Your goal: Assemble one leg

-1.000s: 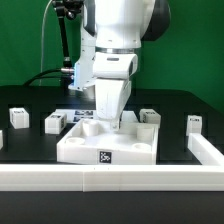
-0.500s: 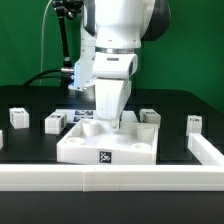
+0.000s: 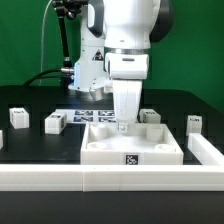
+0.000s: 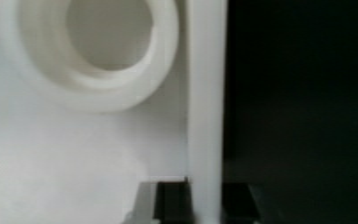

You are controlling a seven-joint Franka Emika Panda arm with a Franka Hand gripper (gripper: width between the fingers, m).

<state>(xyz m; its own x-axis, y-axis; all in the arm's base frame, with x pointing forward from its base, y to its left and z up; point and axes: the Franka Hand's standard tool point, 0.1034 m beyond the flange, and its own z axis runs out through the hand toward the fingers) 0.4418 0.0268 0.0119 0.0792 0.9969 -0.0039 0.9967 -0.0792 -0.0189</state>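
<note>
Large panel (image 3: 105,150) lies nearest, flat on the desk (image 3: 35,140). Tool (image 3: 123,125) is down at its rear rim, jaws nearly closed, pinching the panel wall. Closest leg (image 3: 148,116) lies on its side just beyond, toward the exterior view's right of the tool, not held.

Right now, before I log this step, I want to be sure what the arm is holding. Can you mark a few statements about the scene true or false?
1. The tool is down at the big white panel. True.
2. The tool holds a leg. False: the panel's thin wall sits between its fingers.
3. A leg lies apart from the panel, on the exterior view's left of it. True.
4. The panel lies where it did a second ago. False: it has shifted toward the exterior view's right, along with the arm.
</note>
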